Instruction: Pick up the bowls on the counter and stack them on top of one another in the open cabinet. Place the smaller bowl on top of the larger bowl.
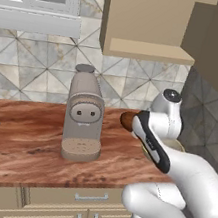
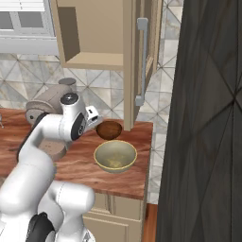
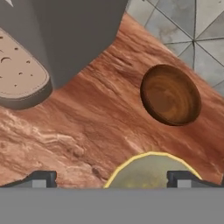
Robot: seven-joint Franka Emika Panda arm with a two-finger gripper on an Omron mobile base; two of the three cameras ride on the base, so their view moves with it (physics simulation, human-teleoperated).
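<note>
- The yellow bowl (image 2: 115,155) sits upright on the worktop (image 2: 132,182) near its right end, towards the front edge; as the wider one, it has to go into the cabinet first to serve as the base of the stack.
- The brown bowl (image 2: 109,129) stands just behind it, closer to the tiled wall, apart from it and untouched; it should go second, on top.
- The gripper (image 3: 111,178) hovers up by the left side of the yellow bowl (image 3: 151,171) with its fingertips (image 3: 41,178) spread wide and nothing between them, likely lining up for a rim grasp.
- The cabinet (image 2: 92,59) hangs above with its door swung open, its shelf bare.
- The coffee machine (image 1: 83,114) stands to the left, near enough to crowd the arm's swing.
</note>
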